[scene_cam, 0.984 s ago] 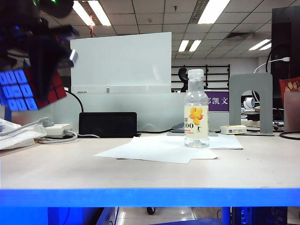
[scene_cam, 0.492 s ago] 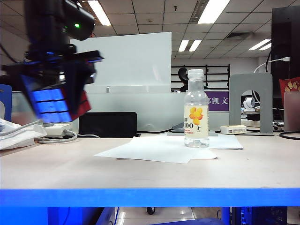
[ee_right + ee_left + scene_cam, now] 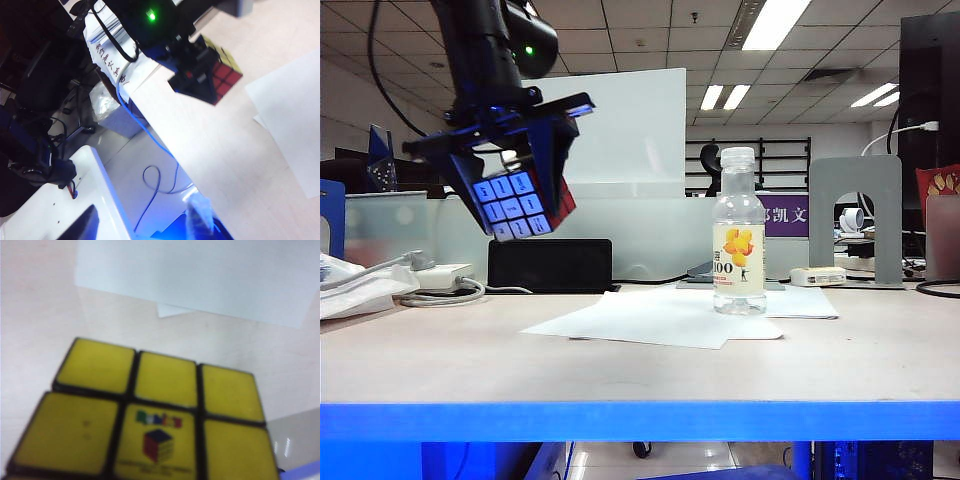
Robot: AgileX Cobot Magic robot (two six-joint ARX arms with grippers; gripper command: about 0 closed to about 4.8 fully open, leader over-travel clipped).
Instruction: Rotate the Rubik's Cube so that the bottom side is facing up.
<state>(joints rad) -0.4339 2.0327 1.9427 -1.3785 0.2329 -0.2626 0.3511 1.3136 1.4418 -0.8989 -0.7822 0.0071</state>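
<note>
The Rubik's Cube (image 3: pixel 523 200) hangs in the air, pinched between the jaws of the left gripper (image 3: pixel 510 165), well above the table (image 3: pixel 620 370) on the left side of the exterior view and clear of everything on it. It sits tilted in that grip: a blue face looks toward the exterior camera and slightly downward, a red face shows on the side toward the bottle (image 3: pixel 739 232), and in the left wrist view the yellow face with the logo fills the foreground, turned up toward the wrist. So the cube lies straight below the gripper that carries it, and the sheets of paper (image 3: pixel 655 315) lie below and toward the middle of the table. A set-down with the right face up probably depends on how the wrist rolls the cube over before it descends. The right gripper barely appears in the pictures (its wrist camera looks across from the side at the left gripper (image 3: pixel 192 62) and the cube (image 3: pixel 220 75)), but its jaws stand about half open; the left arm is plainly the one placed to act.
</note>
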